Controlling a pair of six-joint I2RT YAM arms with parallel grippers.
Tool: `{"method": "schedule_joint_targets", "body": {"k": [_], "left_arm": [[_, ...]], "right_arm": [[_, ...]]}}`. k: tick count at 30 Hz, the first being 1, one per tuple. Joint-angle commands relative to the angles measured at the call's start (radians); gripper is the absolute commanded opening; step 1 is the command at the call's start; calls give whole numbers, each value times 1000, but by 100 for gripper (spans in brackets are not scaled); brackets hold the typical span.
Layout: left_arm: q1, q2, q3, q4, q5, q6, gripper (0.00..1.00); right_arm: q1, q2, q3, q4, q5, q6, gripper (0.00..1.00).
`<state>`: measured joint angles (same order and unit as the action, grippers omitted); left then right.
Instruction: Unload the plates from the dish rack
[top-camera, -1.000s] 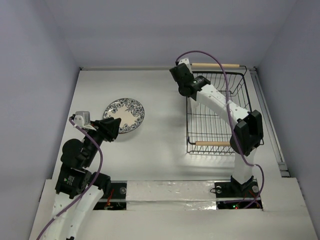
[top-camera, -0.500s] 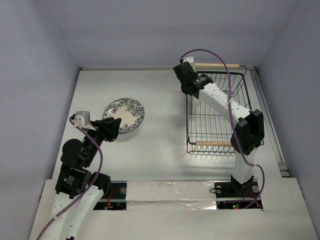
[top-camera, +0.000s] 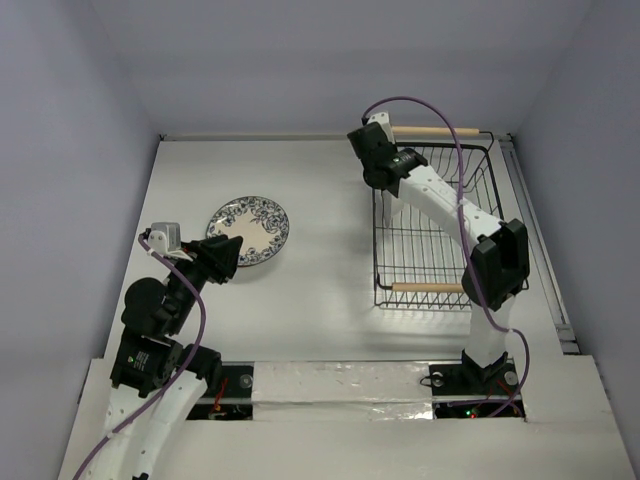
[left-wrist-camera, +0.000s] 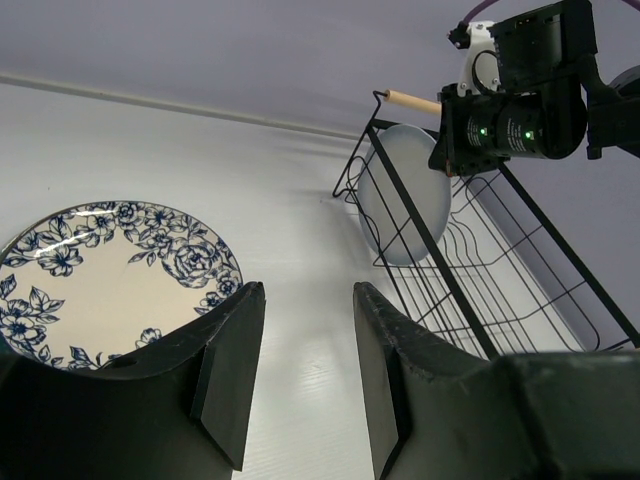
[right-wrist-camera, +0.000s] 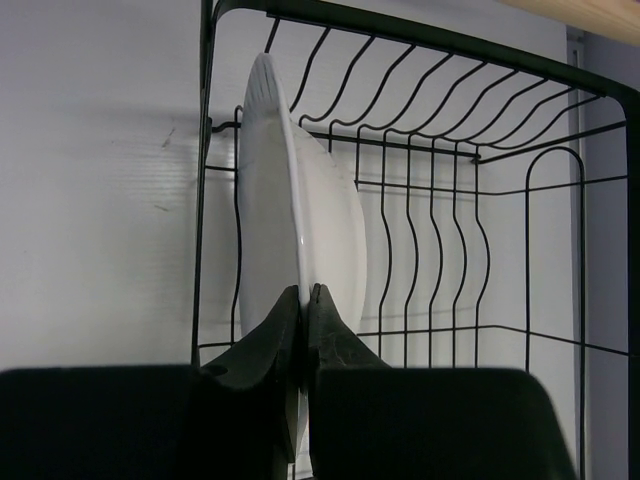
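Judged from how things lie, the unloading is nearly finished. One plate is out, one is in hand, and no other plates show in any view.

The left arm is folded low at the near edge. The left gripper (top-camera: 222, 258) points toward 1 o'clock with its jaws spread wide and nothing between them. It sits just at the 7 o'clock rim of the floral plate (top-camera: 248, 229), which lies flat on the table (top-camera: 320, 290), out of the rack.

The dish rack (top-camera: 435, 262) stands at 3 o'clock of that plate, well apart from it. Its near wooden handle (top-camera: 428, 287) is bare.

The right arm rises from its base and stretches over the rack toward 11 o'clock. The right gripper (right-wrist-camera: 303, 300) is at the rack's far-left corner, closed thinly on the rim of the white plate (right-wrist-camera: 300, 220). That plate stands on edge against the rack's left wall, inside the wires and not yet lifted clear.
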<state>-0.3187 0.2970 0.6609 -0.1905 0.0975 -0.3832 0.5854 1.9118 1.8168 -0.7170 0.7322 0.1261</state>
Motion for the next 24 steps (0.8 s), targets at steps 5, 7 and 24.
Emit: {"method": "schedule_joint_targets", "body": {"k": [5,7,24], "left_arm": [[3,4,-9,57,18,6,38],[3,1,-9,59,18,4,38],[3,-6,-7,51,4,3,40]], "right_arm": [[-12,-143,47,62,128,-82,0],[-12,-168,56,68,138,-94,0],[-122,-654,-258,298,-115,72,0]]}}
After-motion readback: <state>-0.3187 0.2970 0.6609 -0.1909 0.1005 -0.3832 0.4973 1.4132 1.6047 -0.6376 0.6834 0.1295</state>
